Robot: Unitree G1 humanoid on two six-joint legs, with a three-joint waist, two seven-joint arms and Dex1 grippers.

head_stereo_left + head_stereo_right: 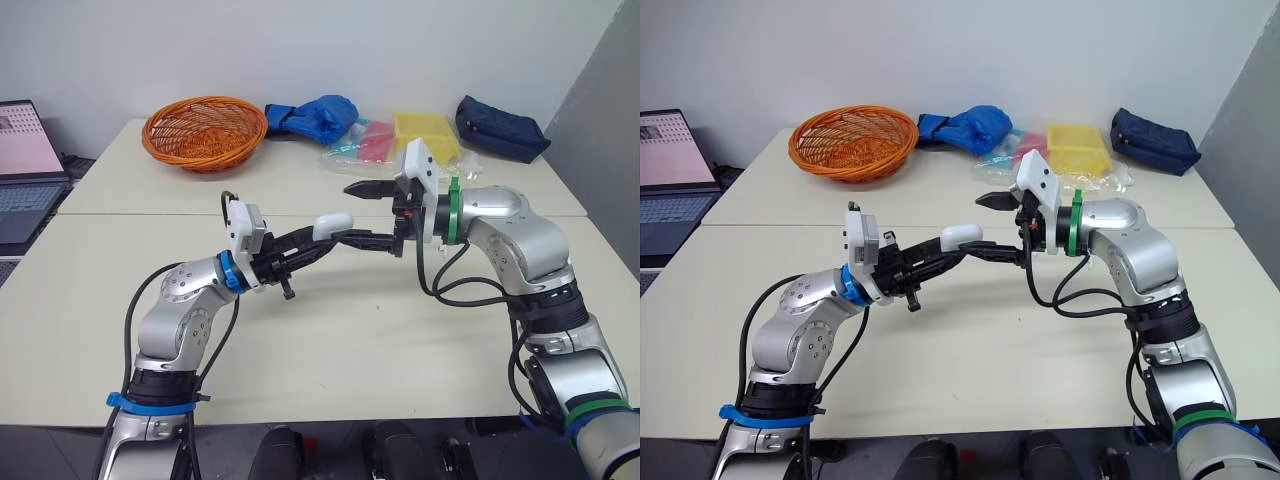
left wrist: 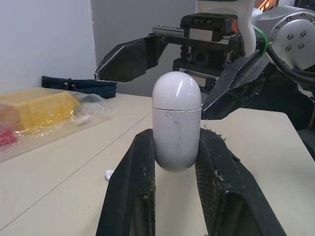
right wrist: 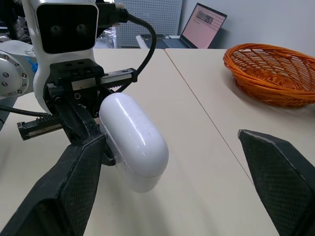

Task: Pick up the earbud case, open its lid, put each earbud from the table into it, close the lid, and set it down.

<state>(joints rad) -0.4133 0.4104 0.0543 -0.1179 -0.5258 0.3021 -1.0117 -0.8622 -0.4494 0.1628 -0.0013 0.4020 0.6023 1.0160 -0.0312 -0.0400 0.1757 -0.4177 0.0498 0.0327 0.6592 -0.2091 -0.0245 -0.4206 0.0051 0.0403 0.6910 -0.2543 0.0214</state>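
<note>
At centre frame we see the left tool (image 1: 322,240) clamped on the white earbud case (image 1: 333,223) above the worktop (image 1: 330,340), its long axis and domed lid end pointing toward the right tool (image 1: 342,212), which gapes wide and empty around it.

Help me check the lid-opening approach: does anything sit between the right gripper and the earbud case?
Nothing visible does. The left gripper holds the earbud case with its closed lid end free, and the open right gripper straddles that end, only air between.
</note>
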